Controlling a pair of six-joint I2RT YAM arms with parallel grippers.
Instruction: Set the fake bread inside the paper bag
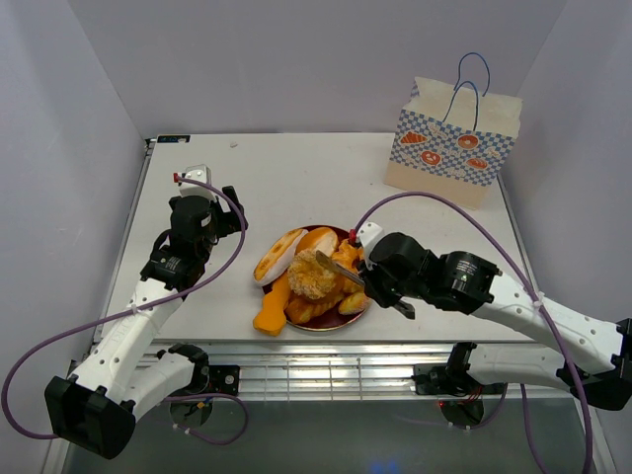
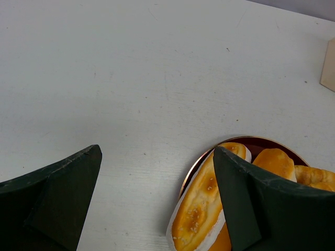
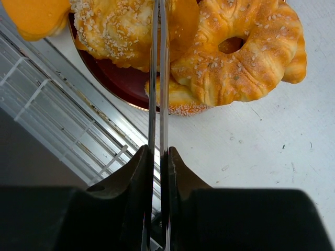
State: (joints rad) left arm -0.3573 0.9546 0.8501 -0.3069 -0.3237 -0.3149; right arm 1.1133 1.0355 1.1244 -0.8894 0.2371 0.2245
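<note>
The fake bread [image 1: 311,276] is piled on a dark red plate [image 1: 341,324] near the table's front edge. An oval roll [image 2: 204,212] lies on the plate's left rim, and an orange wedge [image 1: 269,314] leans off its front. The right wrist view shows a sesame bun [image 3: 112,29] and a ring-shaped bread. My right gripper [image 1: 367,273] is shut on metal tongs [image 3: 158,78]; their arms are squeezed together and reach over the bun. My left gripper [image 2: 157,201] is open and empty above the table, left of the plate. The paper bag [image 1: 454,143] stands upright at the back right.
The slotted metal front edge [image 3: 63,120] of the table lies just beyond the plate. A corner of the bag [image 2: 330,65] shows in the left wrist view. White walls close in the table on three sides.
</note>
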